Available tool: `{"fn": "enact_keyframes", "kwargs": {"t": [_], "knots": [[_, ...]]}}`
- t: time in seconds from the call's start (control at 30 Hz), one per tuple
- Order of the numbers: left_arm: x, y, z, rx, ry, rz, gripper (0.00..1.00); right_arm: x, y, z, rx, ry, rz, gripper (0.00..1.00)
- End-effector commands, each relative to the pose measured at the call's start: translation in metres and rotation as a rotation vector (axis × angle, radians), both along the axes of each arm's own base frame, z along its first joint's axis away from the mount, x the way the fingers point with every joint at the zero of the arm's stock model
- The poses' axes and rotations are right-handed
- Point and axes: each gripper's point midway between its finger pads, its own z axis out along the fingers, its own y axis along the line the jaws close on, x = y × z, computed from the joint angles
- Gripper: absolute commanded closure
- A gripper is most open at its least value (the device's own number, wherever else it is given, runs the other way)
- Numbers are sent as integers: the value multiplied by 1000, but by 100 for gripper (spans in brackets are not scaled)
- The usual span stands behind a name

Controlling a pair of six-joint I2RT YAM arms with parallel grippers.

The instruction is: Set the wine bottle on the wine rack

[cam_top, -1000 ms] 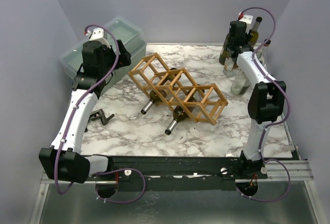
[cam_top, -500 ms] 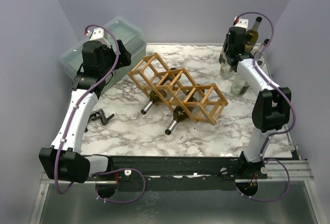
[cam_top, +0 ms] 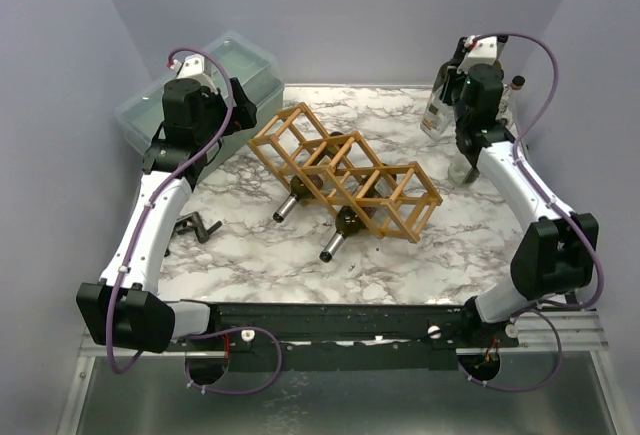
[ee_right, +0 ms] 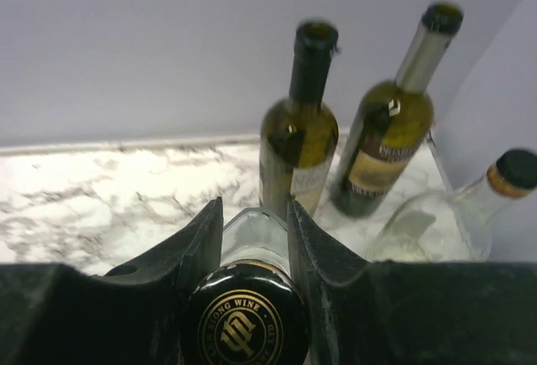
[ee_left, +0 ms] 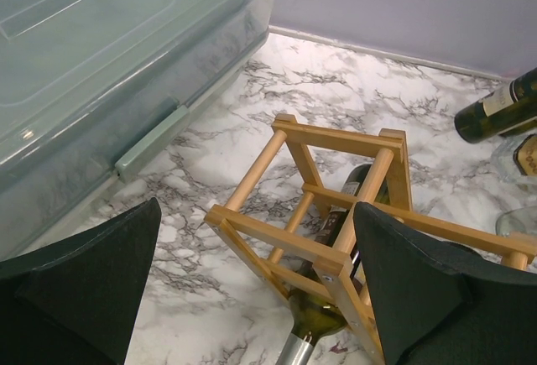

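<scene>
Right hand reached back — clamps the wine bottle.

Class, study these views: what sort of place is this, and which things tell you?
Most likely a robotics test cell, not a cellar: a left arm and right arm bolted to a metal rail at the table's near edge, plain walls closing it in, and staged props, a wine rack and bottles.
</scene>
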Motion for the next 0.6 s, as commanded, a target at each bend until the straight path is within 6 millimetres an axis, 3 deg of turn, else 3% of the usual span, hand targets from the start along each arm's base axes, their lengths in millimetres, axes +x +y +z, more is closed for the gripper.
{"fn": "enact_keyframes", "kwargs": {"t": [0.0,0.17,0.37,0.57], "knots": [[-2,-6,3,-8,-10,-19,1,-32,21,147,55,-442,154,100],[-2,-4,4,4,-15,-8,1,-67,49,192,137,-522,335,99],[-3,-5,6,6,-20,-10,2,-128,84,238,184,-608,594,99],[-4,-6,8,0,-23,-15,1,-187,114,267,267,-703,828,99]]}}
